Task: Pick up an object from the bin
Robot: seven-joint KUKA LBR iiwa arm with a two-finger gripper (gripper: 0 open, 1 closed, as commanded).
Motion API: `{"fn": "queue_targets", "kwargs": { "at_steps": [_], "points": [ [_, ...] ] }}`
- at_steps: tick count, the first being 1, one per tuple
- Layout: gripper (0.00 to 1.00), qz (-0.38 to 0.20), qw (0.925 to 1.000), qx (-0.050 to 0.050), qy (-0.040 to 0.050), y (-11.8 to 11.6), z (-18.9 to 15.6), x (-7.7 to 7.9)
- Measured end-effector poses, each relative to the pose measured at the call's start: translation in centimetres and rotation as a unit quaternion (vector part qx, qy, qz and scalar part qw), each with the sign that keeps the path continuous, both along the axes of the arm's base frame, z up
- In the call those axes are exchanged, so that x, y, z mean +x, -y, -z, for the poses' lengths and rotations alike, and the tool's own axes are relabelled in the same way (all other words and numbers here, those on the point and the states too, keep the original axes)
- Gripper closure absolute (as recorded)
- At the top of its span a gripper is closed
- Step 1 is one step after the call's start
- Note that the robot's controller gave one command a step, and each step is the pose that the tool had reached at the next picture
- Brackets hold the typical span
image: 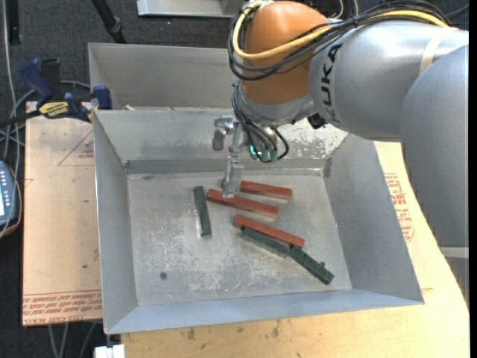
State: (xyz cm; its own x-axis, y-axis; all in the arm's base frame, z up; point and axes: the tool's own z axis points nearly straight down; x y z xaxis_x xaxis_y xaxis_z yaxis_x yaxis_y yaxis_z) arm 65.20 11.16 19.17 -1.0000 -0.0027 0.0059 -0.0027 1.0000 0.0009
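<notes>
At the left end of the middle red bar [250, 204] the claw [230, 192] points straight down, its tip at or just above the bar; we cannot tell if they touch. Wide or narrow, we cannot tell either.

Just behind that bar, nearly parallel, lies the upper red bar [267, 191]. Left of it, a little apart, a green bar [202, 212] lies almost crosswise. In front of it is the lower red bar [270, 230], with two green bars end to end, one along its near side, the other running off to the right. All rest on the bin [171, 274] floor.
</notes>
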Motion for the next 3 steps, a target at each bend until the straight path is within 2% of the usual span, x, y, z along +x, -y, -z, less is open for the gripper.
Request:
{"fn": "queue_targets", "kwargs": {
  "at_steps": [1, 2, 3],
  "points": [
    [0.00, -0.046, 0.9990, 0.000, 0.0002, 3.4, 12.7, -1.4],
    [1.00, -0.046, 0.9989, 0.001, 0.0045, 3.3, 12.0, -1.1],
    [1.00, -0.146, 0.9893, 0.001, 0.0091, -1.0, -3.8, -1.1]
  ]
}}
